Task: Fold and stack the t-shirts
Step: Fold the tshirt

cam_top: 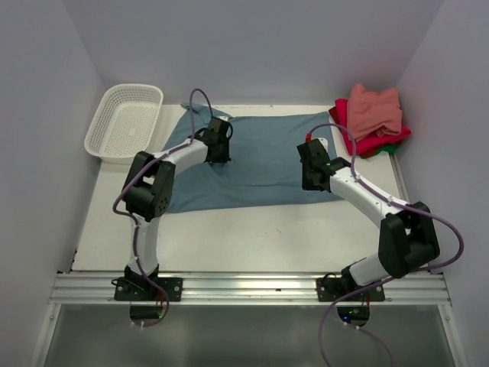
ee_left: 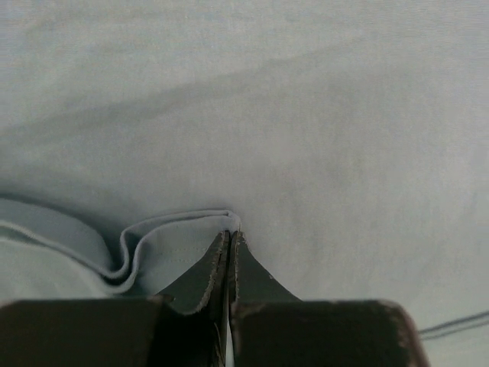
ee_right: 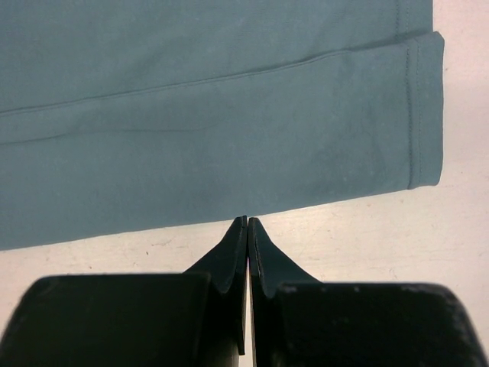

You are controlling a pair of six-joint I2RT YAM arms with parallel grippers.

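The big blue t-shirt (cam_top: 263,160) lies spread flat on the tabletop (cam_top: 252,237). The left jaws are squeezed shut, pinching a small raised fold (ee_left: 168,245) of it at their tips. The right jaws are shut on nothing, tips just at its straight edge, with white tabletop under them and to their right
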